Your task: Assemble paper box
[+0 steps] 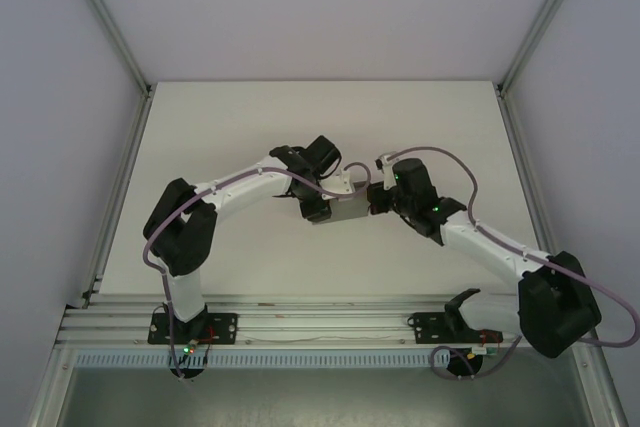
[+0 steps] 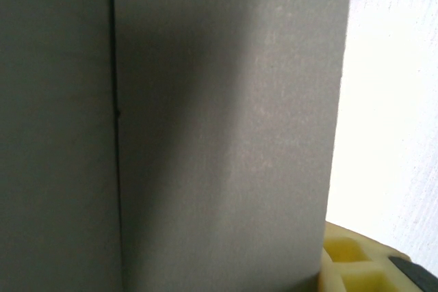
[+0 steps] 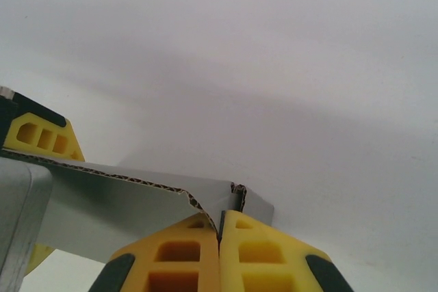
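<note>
- The paper box (image 1: 345, 209) is a small grey cardboard block held just above the middle of the white table (image 1: 250, 127), caught between the two arms.
- The left gripper (image 1: 318, 205) meets the box at its 9 o'clock end. From the right wrist, one of its yellow fingers (image 3: 41, 136) lies flat on the box's upper face and a sliver of another shows beneath, so the box is clamped between them.
- From the left wrist, the box (image 2: 226, 135) is a matte, faintly fibrous grey wall. A thin dark seam runs top to bottom at 9 o'clock, and a ribbed yellow finger (image 2: 352, 268) pokes out at 5 o'clock.
- The right gripper (image 1: 380, 199) meets the box at its 3 o'clock end. Its jaws are pressed together (image 3: 219, 251), two yellow honeycomb-moulded pads with black patches on their outer sides.
- The box's (image 3: 123, 203) raw corrugated edge dips into the line where those pads meet, so they pinch a thin flap.
</note>
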`<state>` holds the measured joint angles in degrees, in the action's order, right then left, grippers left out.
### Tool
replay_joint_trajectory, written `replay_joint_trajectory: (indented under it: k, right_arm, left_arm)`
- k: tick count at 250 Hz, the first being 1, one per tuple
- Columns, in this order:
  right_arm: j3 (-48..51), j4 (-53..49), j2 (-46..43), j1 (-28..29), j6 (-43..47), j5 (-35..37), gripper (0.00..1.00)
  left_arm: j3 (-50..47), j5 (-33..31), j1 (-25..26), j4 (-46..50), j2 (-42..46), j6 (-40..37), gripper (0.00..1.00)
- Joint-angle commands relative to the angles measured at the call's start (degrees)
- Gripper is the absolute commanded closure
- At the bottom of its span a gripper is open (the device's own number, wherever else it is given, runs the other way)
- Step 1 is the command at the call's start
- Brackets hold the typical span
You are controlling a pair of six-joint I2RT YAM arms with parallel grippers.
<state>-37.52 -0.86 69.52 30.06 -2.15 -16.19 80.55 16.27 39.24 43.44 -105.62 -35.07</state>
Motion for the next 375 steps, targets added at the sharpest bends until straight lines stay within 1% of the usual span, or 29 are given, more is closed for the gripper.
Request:
replay_joint_trajectory:
  k: [1, 51, 68, 97, 102, 106, 113, 126, 132, 161, 194, 236, 248, 265, 275, 287, 315, 335, 348, 375]
  right_arm:
    - [4.5, 0.9, 1.6, 1.2, 1.1, 2.6, 1.00]
    - [5.9, 3.6, 3.8, 2.0, 0.7, 4.4, 1.00]
    - [5.9, 3.9, 3.4, 2.9, 0.9, 5.8, 1.00]
    - [5.6, 3.6, 3.0, 4.4, 1.6, 8.8, 1.00]
    - [5.7, 3.3, 3.2, 4.5, 1.6, 9.5, 1.00]
    - [5.6, 3.2, 3.4, 4.6, 1.3, 10.0, 1.00]
    - [5.5, 3.2, 3.7, 4.7, 1.1, 10.7, 1.00]
    - [5.5, 3.1, 4.3, 5.4, 0.8, 12.2, 1.00]
    - [5.3, 2.8, 4.4, 5.8, 0.7, 12.5, 1.00]
    - [3.9, 1.2, 6.1, 7.5, 0.4, 15.9, 1.00]
    - [1.8, -0.9, 7.4, 8.6, -0.7, 18.4, 1.00]
    - [0.9, -1.5, 6.7, 9.3, -1.4, 17.9, 1.00]
    - [0.8, -1.8, 6.4, 9.4, -1.4, 17.8, 1.00]
    - [0.3, -2.7, 6.0, 9.6, -1.5, 17.7, 1.00]
    - [0.3, -3.0, 5.6, 9.7, -1.4, 17.7, 1.00]
    - [0.4, -3.0, 5.3, 9.7, -1.5, 17.6, 1.00]
    - [0.2, -3.2, 4.7, 9.8, -1.7, 16.7, 1.00]
    - [-0.3, -3.9, 4.8, 9.8, -1.6, 16.3, 1.00]
    - [-0.7, -4.4, 5.0, 9.8, -1.6, 16.5, 1.00]
    - [-1.4, -5.5, 5.3, 9.8, -1.6, 16.8, 1.00]
  left_arm:
    - [0.2, 0.3, -0.5, -2.9, -2.0, 0.8, 0.58]
    - [0.1, 0.5, -1.2, -4.0, -1.4, 2.1, 0.54]
    - [0.4, 0.7, -1.5, -4.5, -1.2, 3.1, 0.46]
    - [1.0, 1.3, -2.2, -5.5, -0.3, 4.5, 0.38]
    - [1.1, 1.3, -2.2, -5.7, -0.1, 4.8, 0.35]
    - [1.2, 1.2, -2.2, -6.0, 0.1, 5.0, 0.31]
    - [1.1, 1.0, -2.2, -6.7, 0.4, 5.6, 0.19]
    - [0.7, 0.4, -2.2, -7.9, 1.1, 6.8, 0.02]
    - [0.7, 0.4, -2.3, -8.0, 1.2, 7.2, 0.00]
    - [-0.6, 0.4, -2.2, -9.2, 3.1, 8.8, 0.00]
    - [-2.4, -2.0, -2.2, -10.4, 6.9, 13.1, 0.00]
    - [-9.0, -10.4, -2.8, -15.1, 15.2, 20.4, 0.00]
    - [-11.2, -10.4, -3.9, -16.0, 17.8, 22.5, 0.00]
    - [-14.2, -7.8, -6.2, -16.4, 20.7, 24.1, 0.00]
    - [-15.5, -6.8, -7.4, -16.3, 21.9, 24.8, 0.04]
    - [-16.6, -6.3, -8.1, -15.9, 22.9, 25.1, 0.12]
    - [-18.3, -4.6, -8.2, -16.4, 23.4, 25.1, 0.30]
    - [-18.1, -2.2, -8.3, -16.0, 22.5, 25.1, 0.40]
    - [-17.9, -0.8, -8.3, -15.9, 21.7, 24.6, 0.45]
    - [-17.4, -0.4, -8.3, -15.6, 20.6, 24.2, 0.50]
